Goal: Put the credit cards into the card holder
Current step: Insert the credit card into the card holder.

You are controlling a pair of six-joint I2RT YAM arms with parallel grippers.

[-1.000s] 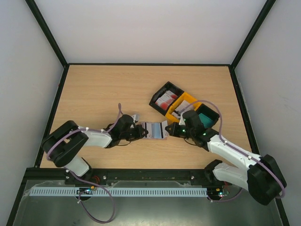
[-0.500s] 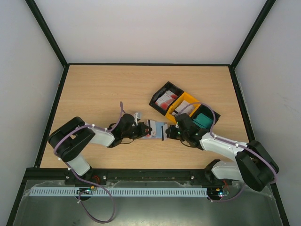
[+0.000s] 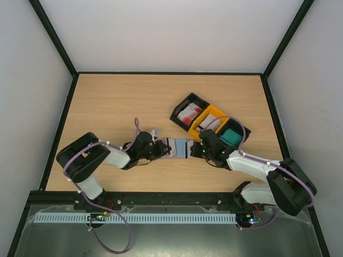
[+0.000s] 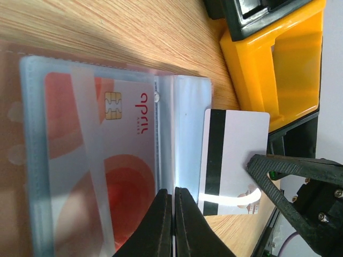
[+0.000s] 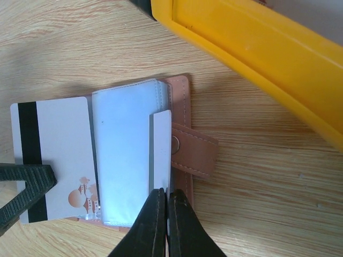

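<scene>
At the near edge of the light wooden bench (image 3: pixel 118 101) the two arm bases are fixed. Both arms are stretched inward, so that the hands meet a little ahead of that edge, slightly right of midway between the left and right edges. The small reddish-brown leather-like card holder (image 3: pixel 179 147) is laid open and flat on the bench between the two hands.

The left hand (image 4: pixel 172 191) is closed tight, with its fingers pinched on the edge of one of the holder's clear plastic sleeves. A red-and-white chip card (image 4: pixel 96 160) is lodged in the sleeve beside them. The right hand (image 5: pixel 165 193) is likewise fully closed. A whitish-grey plastic card (image 5: pixel 161 144) is nipped at its tips and laid over the clear sleeves just beside the round snap (image 5: pixel 175 141). A white card with a dark stripe (image 5: pixel 59 139) is seen at the holder's other side, overlapping the sleeves. Whether it is seated in a pocket cannot be told.

Farther off, toward the right edge, three trays are set side by side. In the black plastic tray (image 3: pixel 181 104) red-and-white cards (image 3: pixel 188 112) are stacked. The yellow plastic tray (image 3: pixel 217 111) is placed just beside it. Teal cards (image 3: pixel 232 137) are held in a second dark tray (image 3: pixel 244 138), nearest the right edge.
</scene>
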